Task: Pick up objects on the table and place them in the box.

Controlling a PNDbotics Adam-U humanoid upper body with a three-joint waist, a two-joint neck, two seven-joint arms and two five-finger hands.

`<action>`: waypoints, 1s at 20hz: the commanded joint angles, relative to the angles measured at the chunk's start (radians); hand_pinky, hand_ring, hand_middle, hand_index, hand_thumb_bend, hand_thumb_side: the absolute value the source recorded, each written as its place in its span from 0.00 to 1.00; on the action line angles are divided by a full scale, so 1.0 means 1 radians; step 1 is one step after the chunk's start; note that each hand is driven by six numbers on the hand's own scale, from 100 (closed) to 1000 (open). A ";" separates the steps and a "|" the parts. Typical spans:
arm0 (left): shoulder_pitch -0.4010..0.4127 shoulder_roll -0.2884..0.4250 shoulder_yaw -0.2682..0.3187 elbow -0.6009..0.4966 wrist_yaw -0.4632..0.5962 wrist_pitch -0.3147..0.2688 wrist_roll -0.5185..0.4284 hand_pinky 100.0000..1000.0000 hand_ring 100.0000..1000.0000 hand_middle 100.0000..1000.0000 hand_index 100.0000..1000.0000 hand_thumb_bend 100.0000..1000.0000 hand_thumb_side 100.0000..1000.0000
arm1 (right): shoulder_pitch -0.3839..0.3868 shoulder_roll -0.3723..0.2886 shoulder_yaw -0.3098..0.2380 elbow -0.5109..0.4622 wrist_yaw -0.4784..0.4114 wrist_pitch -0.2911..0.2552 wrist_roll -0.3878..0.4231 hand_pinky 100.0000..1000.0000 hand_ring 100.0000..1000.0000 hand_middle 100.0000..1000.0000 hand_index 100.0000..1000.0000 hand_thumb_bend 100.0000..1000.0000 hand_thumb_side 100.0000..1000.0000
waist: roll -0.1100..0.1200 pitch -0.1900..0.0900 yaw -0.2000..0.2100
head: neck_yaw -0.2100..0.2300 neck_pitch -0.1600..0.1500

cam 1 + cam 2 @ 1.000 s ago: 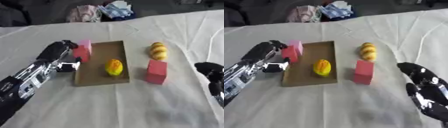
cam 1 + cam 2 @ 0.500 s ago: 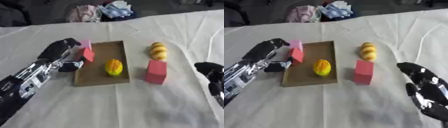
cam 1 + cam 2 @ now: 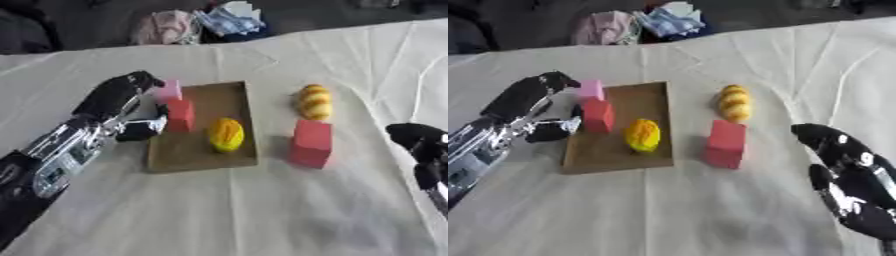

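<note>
On the white cloth-covered table (image 3: 219, 210) we find a flat brown box (image 3: 188, 152) lying open-faced near the centre, with the left hand (image 3: 122, 102) reaching in over its left edge. We see this hand open beside a red block (image 3: 181, 114): the fingers are spread while the thumb (image 3: 144, 129) sits low by the block's left side, and the block is not pinched between them. The red block stands upright at the left rim of the box. Just beyond the fingers we note a pink block (image 3: 168, 90) at the far-left corner of the box, close to or touching the fingertips; contact cannot be confirmed. Inside the box, right of the red block and apart from it, lies a yellow fruit-shaped object (image 3: 226, 134). Outside the box, to its right, we see a second red block (image 3: 311, 142) standing on the cloth, and farther back a yellow-orange lumpy object (image 3: 314, 100), apart from the box. We find the right hand (image 3: 846, 172) at the lower right edge of the right eye view, fingers extended and relaxed, holding nothing and well apart from every object. Beyond the table's far edge lies a heap of crumpled cloths (image 3: 197, 24).
</note>
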 commanded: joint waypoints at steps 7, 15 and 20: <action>0.136 -0.055 0.122 -0.205 0.207 -0.016 0.128 0.71 0.68 0.67 0.83 0.00 0.58 | -0.010 -0.014 -0.016 -0.011 0.015 -0.007 -0.017 1.00 0.95 0.85 0.89 0.00 0.30 | -0.031 -0.023 0.037 | -0.018 0.002; 0.207 -0.163 0.155 -0.214 0.338 -0.221 0.218 0.70 0.65 0.64 0.83 0.00 0.61 | -0.137 -0.077 -0.033 0.060 0.072 -0.082 -0.034 1.00 0.94 0.84 0.89 0.00 0.30 | -0.046 -0.042 0.090 | -0.070 0.022; 0.227 -0.222 0.142 -0.214 0.367 -0.279 0.210 0.70 0.64 0.63 0.83 0.00 0.63 | -0.290 -0.160 -0.013 0.191 0.135 -0.190 -0.043 0.99 0.93 0.84 0.90 0.00 0.24 | -0.061 -0.054 0.124 | -0.123 0.048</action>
